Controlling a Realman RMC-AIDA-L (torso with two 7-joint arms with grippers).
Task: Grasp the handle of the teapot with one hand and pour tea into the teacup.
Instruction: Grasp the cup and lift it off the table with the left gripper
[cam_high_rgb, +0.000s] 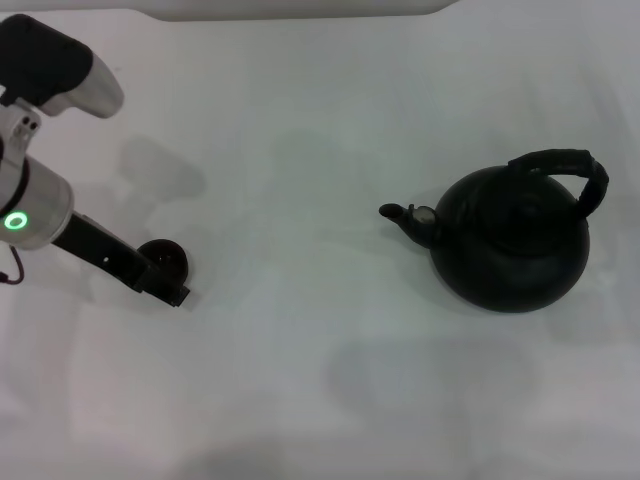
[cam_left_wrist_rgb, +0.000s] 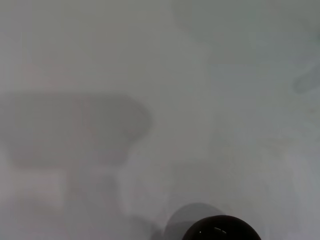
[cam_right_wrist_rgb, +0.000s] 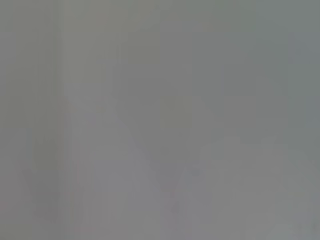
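The black teapot (cam_high_rgb: 510, 245) stands upright on the right of the white table, its spout (cam_high_rgb: 405, 215) pointing left. Its thick black handle (cam_high_rgb: 565, 165) arches over the top, and nothing holds it. The tiny dark teacup (cam_high_rgb: 165, 258) stands at the left. My left gripper (cam_high_rgb: 170, 282) reaches down right at the cup, with its black tip along the cup's near side. The left wrist view shows only the cup's dark rim (cam_left_wrist_rgb: 220, 231) at its edge. My right gripper is out of view, and the right wrist view shows only a blank grey surface.
The white table (cam_high_rgb: 320, 120) spans the whole head view, with a wide bare stretch between the cup and the teapot. The left arm's silver forearm (cam_high_rgb: 35, 205) with a green light sits at the far left.
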